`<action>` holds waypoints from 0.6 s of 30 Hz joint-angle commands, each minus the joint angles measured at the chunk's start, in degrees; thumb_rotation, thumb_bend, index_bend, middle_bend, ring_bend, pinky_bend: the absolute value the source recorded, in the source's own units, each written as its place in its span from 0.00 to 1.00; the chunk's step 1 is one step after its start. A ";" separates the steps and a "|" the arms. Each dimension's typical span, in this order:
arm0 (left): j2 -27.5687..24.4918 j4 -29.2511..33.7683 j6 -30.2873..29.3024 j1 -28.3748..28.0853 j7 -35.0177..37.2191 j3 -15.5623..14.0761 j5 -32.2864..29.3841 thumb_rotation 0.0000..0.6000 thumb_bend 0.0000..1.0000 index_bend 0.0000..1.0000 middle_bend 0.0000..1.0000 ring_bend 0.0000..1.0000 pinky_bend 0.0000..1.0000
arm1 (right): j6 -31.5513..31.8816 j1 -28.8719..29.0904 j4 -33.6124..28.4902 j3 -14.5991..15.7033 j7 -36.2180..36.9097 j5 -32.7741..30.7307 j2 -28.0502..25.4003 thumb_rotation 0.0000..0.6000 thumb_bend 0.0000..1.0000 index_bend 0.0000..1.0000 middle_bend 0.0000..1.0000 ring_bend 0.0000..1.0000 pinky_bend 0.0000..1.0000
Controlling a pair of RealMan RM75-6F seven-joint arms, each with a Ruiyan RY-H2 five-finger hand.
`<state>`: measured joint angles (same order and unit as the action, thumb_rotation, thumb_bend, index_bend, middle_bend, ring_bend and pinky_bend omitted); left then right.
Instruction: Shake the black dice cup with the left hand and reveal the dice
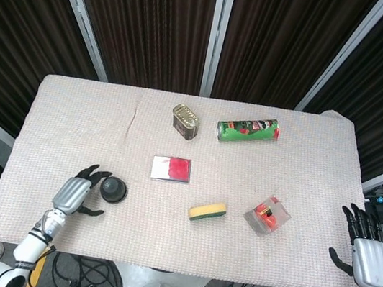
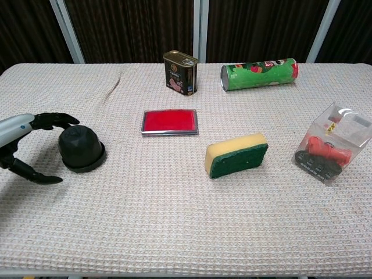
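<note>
cup (image 2: 81, 148) sat dome-up near front left of table (image 2: 174, 221), not gripped yet. left hand (image 2: 26, 142) placed right beside it, fingers spread wide around it, nothing held. grasp, shake, reveal all left to do. right hand (image 1: 370, 255) parked off right edge, fingers apart.

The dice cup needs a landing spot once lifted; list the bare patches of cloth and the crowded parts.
Free: the near strip in front of the black dice cup and sponge, and the far left corner behind the left hand. Crowded: the middle and right, around the red tin, meat can, chip tube and clear toy box.
</note>
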<state>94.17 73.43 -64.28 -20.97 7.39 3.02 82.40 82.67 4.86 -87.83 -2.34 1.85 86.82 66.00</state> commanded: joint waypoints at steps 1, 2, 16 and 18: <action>0.76 -0.62 0.56 -0.70 -0.34 0.50 -0.42 1.00 0.02 0.14 0.20 0.03 0.13 | -0.35 0.09 0.36 0.11 0.11 -0.15 0.26 1.00 0.15 0.00 0.00 0.00 0.00; 0.99 -0.82 0.74 -0.92 -0.34 0.61 -0.50 1.00 0.02 0.14 0.20 0.03 0.13 | -0.42 0.12 0.45 0.12 0.17 -0.18 0.33 1.00 0.15 0.00 0.00 0.00 0.00; 3.37 -3.57 3.53 -3.50 -0.05 1.44 -2.04 1.00 0.02 0.14 0.20 0.03 0.13 | -0.34 -0.02 1.31 0.07 1.13 -0.47 0.35 1.00 0.15 0.00 0.00 0.00 0.00; 3.53 -3.96 3.47 -3.65 0.11 1.32 -1.86 1.00 0.02 0.15 0.20 0.02 0.13 | -0.30 -0.03 1.31 0.05 1.19 -0.49 0.31 1.00 0.15 0.00 0.00 0.00 0.00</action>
<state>97.64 69.55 -60.80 -24.56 7.44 4.38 80.49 82.36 4.83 -86.52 -2.29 3.04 86.33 66.31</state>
